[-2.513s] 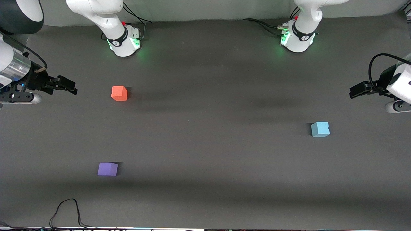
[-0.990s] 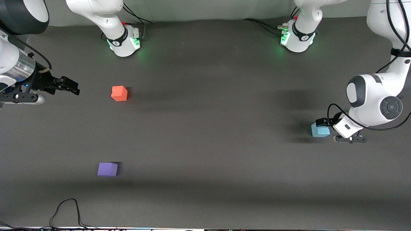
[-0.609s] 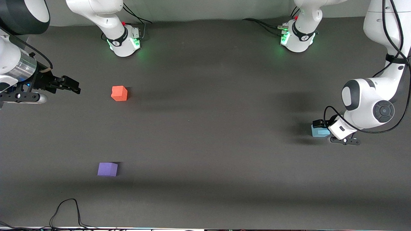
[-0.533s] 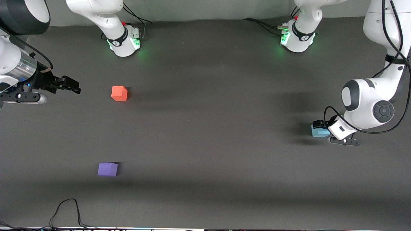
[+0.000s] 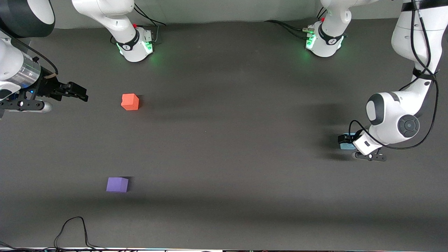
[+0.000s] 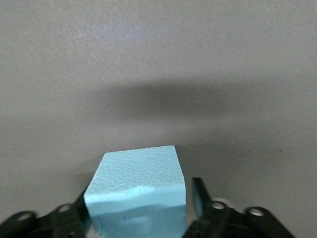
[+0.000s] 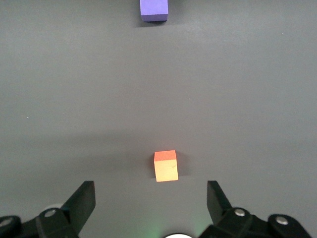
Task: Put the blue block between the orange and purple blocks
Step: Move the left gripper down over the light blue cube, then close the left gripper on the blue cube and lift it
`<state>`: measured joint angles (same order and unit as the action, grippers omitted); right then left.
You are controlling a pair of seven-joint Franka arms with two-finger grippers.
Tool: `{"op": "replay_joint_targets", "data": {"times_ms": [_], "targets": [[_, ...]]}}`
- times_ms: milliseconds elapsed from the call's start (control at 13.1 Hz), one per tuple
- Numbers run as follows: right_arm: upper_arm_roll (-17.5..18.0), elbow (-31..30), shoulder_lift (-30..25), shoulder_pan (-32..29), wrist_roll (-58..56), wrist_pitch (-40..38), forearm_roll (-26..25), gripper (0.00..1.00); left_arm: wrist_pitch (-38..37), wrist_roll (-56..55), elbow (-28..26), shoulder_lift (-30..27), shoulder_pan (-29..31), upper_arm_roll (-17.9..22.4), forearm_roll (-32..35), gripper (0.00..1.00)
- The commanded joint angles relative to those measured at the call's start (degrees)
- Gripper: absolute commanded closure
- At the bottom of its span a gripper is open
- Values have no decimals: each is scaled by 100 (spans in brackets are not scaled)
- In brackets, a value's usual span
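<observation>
1. Blue block (image 5: 346, 145) sits on the dark grey table (image 5: 224, 147) toward the left arm's end, mostly covered by the left arm's wrist in the front view.
2. Left gripper (image 5: 347, 140) is down at the blue block; in the left wrist view the block (image 6: 136, 193) sits between the two fingers (image 6: 202, 198).
3. Left jaws: spread around the block. One finger looks to touch a side face and the other stands just off its side with a thin gap, so not pinching yet.
4. Orange block (image 5: 130, 102) rests on the table toward the right arm's end, well apart from the blue block.
5. Purple block (image 5: 117, 184) is also toward the right arm's end, nearer to the front camera than the orange block, with bare table between the two.
6. Right gripper (image 5: 79, 94) hangs in the air over the table's edge at the right arm's end, level with the orange block; the right arm waits.
7. Right jaws: spread wide, holding nothing. The right wrist view shows the orange block (image 7: 166, 166) and purple block (image 7: 154, 10) between and past its fingertips (image 7: 81, 201).
8. Black cable (image 5: 71, 231) loops on the table's near edge, close to the purple block.
9. Writing: no readable labels or brands on the blocks. A small dark logo mark on each arm's base collar (image 5: 130, 44) is too small to read.
</observation>
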<state>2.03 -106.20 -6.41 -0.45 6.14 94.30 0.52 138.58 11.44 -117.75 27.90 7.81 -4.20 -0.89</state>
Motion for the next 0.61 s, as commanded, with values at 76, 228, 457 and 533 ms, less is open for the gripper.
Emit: {"op": "replay_joint_targets", "data": {"times_ms": [76,228,457,533], "targets": [[-89,-111,-10,28,71,211,-35,0,-76,43,77,-21,-17,7,-52,100],[-98,-129,43,28,71,334,-43,0,-198,34,86,-126,-8,7,-52,100],[-89,-138,96,28,71,484,-61,0,-1120,34,77,-1107,27,16,-52,100],[-89,-138,114,36,71,511,-61,0,-1462,17,94,-1572,45,25,-43,100]]}}
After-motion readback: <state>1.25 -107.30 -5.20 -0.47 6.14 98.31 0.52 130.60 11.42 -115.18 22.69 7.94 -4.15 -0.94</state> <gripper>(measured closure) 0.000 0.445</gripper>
